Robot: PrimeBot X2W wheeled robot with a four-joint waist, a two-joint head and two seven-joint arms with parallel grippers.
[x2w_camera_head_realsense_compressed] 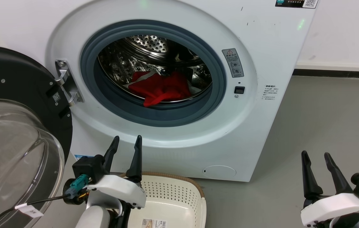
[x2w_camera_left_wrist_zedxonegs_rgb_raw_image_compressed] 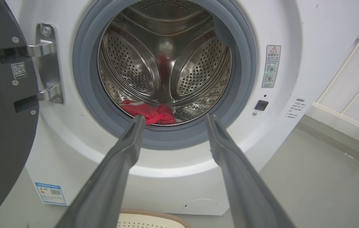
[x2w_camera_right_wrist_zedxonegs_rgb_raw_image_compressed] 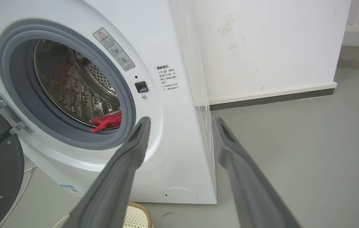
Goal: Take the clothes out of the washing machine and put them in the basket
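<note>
The clothes [x2w_camera_head_realsense_compressed: 162, 88] lie as a red heap, perhaps more than one garment though the folds hide the count, low in the steel drum [x2w_camera_head_realsense_compressed: 149, 44] at the centre of the head view. One red end droops toward the grey seal [x2w_camera_head_realsense_compressed: 166, 115] of the washing machine [x2w_camera_head_realsense_compressed: 261, 133], whose door [x2w_camera_head_realsense_compressed: 11, 82] stands open at the left edge. The basket [x2w_camera_head_realsense_compressed: 182, 196] sits at bottom centre just before the machine, and the left gripper [x2w_camera_head_realsense_compressed: 127, 137] at lower left and the right gripper [x2w_camera_head_realsense_compressed: 315, 153] at lower right both have fingers spread, grasping nothing, well apart from the clothes.
</note>
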